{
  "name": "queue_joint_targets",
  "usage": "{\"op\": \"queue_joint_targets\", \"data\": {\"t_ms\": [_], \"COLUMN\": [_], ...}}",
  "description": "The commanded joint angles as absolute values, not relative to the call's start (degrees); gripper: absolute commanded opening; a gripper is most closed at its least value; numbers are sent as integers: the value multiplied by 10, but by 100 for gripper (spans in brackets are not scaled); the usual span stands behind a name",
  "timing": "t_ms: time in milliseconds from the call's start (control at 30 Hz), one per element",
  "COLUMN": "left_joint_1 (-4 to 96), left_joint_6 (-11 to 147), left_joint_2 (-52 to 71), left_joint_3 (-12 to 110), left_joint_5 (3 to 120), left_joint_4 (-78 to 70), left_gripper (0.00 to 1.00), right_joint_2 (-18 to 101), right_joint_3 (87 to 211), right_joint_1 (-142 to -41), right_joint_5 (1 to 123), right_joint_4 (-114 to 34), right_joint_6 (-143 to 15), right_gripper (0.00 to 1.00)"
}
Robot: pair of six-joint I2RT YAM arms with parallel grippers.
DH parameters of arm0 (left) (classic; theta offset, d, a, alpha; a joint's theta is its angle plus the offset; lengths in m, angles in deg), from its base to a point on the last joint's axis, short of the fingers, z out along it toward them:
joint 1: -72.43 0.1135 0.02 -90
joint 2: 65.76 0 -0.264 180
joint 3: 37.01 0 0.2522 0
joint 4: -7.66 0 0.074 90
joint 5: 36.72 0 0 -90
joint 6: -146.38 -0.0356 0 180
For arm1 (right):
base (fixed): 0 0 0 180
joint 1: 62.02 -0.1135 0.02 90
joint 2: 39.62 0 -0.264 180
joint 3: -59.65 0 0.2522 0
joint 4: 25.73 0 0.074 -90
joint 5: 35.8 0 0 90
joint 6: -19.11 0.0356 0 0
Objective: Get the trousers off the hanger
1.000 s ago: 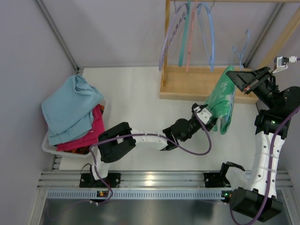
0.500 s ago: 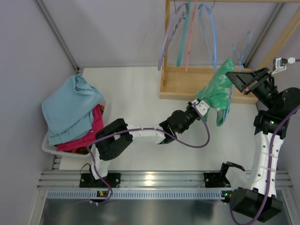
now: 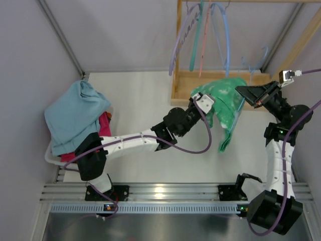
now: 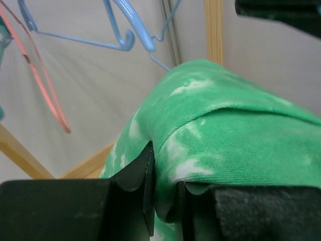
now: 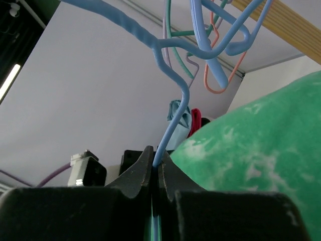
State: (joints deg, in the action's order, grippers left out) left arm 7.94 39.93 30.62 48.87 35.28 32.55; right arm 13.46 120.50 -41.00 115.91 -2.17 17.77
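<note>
Tabletop (image 3: 145,100): I see a white surface, with both arms reaching to its far right part.
Wooden rack (image 3: 186,95): it stands at the far side, right of centre, against the back wall.
Clothes pile: at the left, a light blue garment (image 3: 75,118) lies over a pink garment (image 3: 103,135) in a white basket (image 3: 50,156), well apart from the work.
Trousers (image 3: 225,100): I have the green, white-mottled cloth at the far right, in front of the rack's base, spread between the two pincers. One strip hangs down toward the near side.
Spare hangers: a lilac hanger (image 3: 180,40), a teal hanger (image 3: 197,42), a salmon hanger (image 3: 205,30) and a bright blue hanger (image 3: 225,37) hang on the rack, left of the trousers.
Hanger (image 5: 173,128): I see its thin pale blue wire rising from the trousers, its hook up near the spare hangers.
Left pincer (image 4: 164,196): clamped on a fold at the left edge of the trousers; my wrist view shows cloth pinched between both fingers.
Right pincer (image 5: 155,168): fingers together on one of the hanger's wire shoulders, just beside the green cloth.
</note>
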Motion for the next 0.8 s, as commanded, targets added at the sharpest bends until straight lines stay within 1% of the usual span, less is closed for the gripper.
{"op": "queue_joint_targets", "data": {"t_ms": [0,267,300,400,533,767], "left_joint_1": [79,84,84,85,90,91], "left_joint_6": [419,412,405,392,385,356], "left_joint_2": [235,206,206,207,210,223], "left_joint_3": [545,616,627,651,689,771], "left_joint_5": [339,333,332,325,319,318], "left_joint_4": [355,282,280,272,261,255], "left_gripper": [0,0,0,0,0,0], "right_joint_2": [147,170,173,183,166,144], "right_joint_3": [1191,1117,1110,1073,1037,988], "right_joint_1": [-415,-414,-414,-415,-414,-414], "right_joint_5": [1177,1173,1171,1170,1182,1200], "right_joint_4": [142,258,310,398,387,326], "right_joint_6": [247,311,338,395,390,336], "right_gripper": [0,0,0,0,0,0]}}
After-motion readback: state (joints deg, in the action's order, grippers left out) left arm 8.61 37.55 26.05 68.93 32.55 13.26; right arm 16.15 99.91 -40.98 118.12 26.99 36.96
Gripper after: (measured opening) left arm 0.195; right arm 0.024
